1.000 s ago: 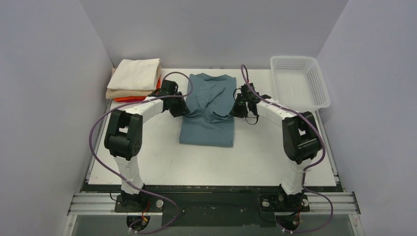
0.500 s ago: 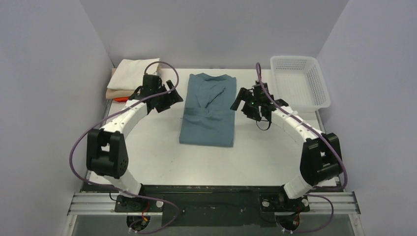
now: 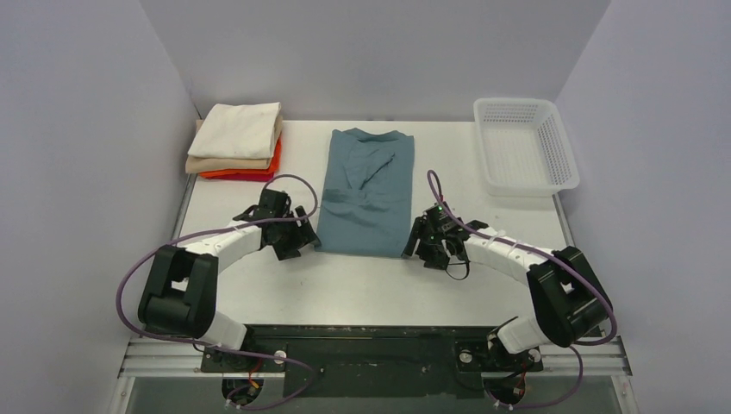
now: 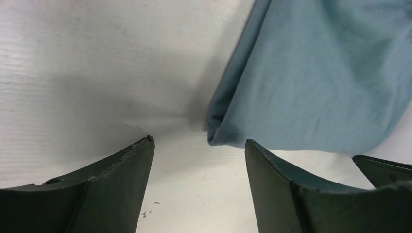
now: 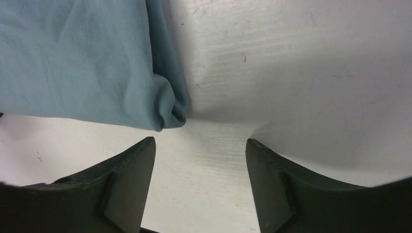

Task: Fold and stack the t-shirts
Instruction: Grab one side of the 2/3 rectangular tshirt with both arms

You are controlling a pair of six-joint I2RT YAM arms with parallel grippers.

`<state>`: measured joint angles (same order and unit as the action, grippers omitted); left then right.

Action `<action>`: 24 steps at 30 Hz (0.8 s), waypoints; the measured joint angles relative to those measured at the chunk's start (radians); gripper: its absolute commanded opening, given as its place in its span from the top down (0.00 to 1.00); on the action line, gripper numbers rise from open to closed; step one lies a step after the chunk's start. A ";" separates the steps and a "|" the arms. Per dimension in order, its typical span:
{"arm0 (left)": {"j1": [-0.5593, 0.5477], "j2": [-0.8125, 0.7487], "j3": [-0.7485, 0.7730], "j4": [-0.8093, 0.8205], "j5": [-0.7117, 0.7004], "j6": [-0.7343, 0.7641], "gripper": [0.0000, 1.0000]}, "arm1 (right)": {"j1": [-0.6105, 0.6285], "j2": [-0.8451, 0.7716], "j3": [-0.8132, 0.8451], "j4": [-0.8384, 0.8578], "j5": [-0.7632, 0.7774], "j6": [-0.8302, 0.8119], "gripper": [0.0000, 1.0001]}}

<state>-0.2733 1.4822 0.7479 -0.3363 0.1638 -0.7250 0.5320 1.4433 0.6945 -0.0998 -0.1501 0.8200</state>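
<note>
Teal shirt (image 3: 366,194) lies flat mid-table, upper centre of the top view, already narrowed to a long strip with its sleeves tucked in. A second ago both pincers sat at its mid-sides. Now the left gripper (image 3: 293,241) and right gripper (image 3: 422,246) have dropped to the lower corners of the strip, one on each side. Both pincers are spread with nothing between the fingers. I judge the side folds done and the hem-to-collar fold next, then the move to the stack (image 3: 237,142) of folded cream, tan, orange and red shirts in the upper left. Only the top view shows that stack, the white basket (image 3: 517,105) at upper right and the whole strip. Only the wrist views show each hem corner (image 4: 218,136) doubled over, lying on the table (image 5: 301,73) just ahead of the open fingertips and not yet touched.
</note>
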 measured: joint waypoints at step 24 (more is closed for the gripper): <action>-0.067 0.104 -0.035 0.251 0.064 -0.042 1.00 | 0.015 0.062 -0.057 0.208 -0.045 0.073 1.00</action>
<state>-0.3401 1.5860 0.7124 -0.0856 0.2283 -0.7670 0.5468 1.5051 0.6376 0.1078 -0.1947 0.8928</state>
